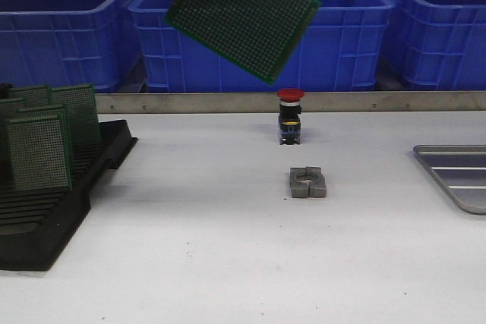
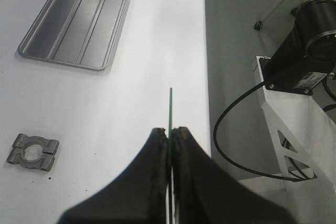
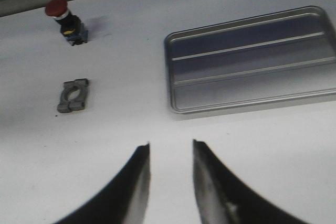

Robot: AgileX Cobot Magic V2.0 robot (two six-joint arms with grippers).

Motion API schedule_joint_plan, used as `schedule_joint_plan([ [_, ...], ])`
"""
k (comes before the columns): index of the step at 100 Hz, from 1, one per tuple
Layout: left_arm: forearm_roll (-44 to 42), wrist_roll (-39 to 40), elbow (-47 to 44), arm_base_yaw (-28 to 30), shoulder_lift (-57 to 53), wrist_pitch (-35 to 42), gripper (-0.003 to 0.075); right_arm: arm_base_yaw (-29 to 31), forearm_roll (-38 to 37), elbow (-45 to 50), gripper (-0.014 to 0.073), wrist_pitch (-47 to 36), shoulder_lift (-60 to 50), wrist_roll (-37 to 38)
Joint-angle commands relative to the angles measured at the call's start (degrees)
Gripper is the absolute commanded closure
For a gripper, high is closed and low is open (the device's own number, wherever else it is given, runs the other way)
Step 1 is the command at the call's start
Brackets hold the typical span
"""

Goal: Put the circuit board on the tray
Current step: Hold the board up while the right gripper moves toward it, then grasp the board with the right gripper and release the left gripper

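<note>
Tray (image 3: 252,61) bare; left tool (image 2: 169,135) grips circuit board (image 1: 243,19)

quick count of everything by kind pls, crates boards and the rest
blue crates: 3
circuit boards: 6, that is 1 in the left gripper (held board) and 5 in the black rack (racked boards)
tray: 1
red push button: 1
grey clamp block: 1
total: 12

Rack (image 1: 53,195) at left, clamp block (image 1: 307,182) mid-table before push button (image 1: 290,116), tray (image 1: 459,174) at right, crates (image 1: 266,36) seemingly behind.
</note>
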State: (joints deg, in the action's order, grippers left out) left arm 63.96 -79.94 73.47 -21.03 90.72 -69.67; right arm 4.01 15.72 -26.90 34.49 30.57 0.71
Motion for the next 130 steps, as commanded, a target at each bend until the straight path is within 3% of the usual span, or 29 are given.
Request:
schedule_joint_plan([
  [1,4.65,0.45,1.84,-0.46,-2.46,-2.9,0.0741,0.12,7.31,-2.69,0.0127,-4.76,2.93,-6.7],
  [7,4.65,0.45,1.84,-0.46,-2.46,-2.9,0.0741,0.12,11.18,-3.49,0.0079,-4.53,4.56,-11.3],
  [21,4.65,0.45,1.84,-0.46,-2.46,-2.9,0.074,0.12,25.78,-5.35,0.0119,-3.44,8.81,-24.5],
  [49,4.65,0.45,1.84,-0.46,-2.46,-2.9,0.0741,0.12,58.84,-7.31,0.012,10.28,18.84,-70.16],
  [61,4.65,0.45,1.84,-0.46,-2.46,-2.9,0.0741,-0.33,65.49,-8.36,0.012,16.66,23.43,-90.02],
  [73,4.65,0.45,1.84,-0.46,-2.46,-2.9,0.0741,-3.7,66.31,-9.92,0.012,17.78,27.42,-102.37],
  [84,4.65,0.45,1.84,-0.46,-2.46,-2.9,0.0741,-7.87,66.31,-12.08,0.012,17.61,31.33,-106.05],
  [107,4.65,0.45,1.84,-0.46,-2.46,-2.9,0.0741,-15.75,66.31,-18.55,0.012,17.37,40.74,-106.07],
  [130,4.65,0.45,1.84,-0.46,-2.46,-2.9,0.0741,-18.81,69.01,-22.06,0.0143,19.37,47.0,-105.93],
])
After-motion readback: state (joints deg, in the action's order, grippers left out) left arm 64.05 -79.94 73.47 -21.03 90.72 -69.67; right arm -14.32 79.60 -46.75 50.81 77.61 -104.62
